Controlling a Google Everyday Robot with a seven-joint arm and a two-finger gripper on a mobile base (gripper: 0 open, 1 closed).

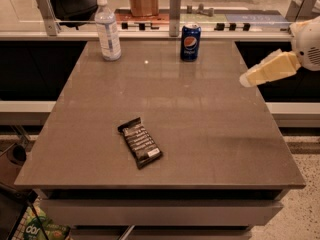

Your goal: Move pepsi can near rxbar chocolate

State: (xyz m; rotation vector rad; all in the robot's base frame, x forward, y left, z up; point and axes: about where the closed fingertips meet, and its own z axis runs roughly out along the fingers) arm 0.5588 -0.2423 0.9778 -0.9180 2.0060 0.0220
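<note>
By glossy table, right side: tapered cream hand (pepsi can apart).

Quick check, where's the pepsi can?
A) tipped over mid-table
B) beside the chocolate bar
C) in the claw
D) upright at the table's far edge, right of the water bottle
D: the pepsi can stands upright at the far edge of the table, right of the water bottle, far from the chocolate bar; the claw hangs at the table's right side, not touching the can.
</note>
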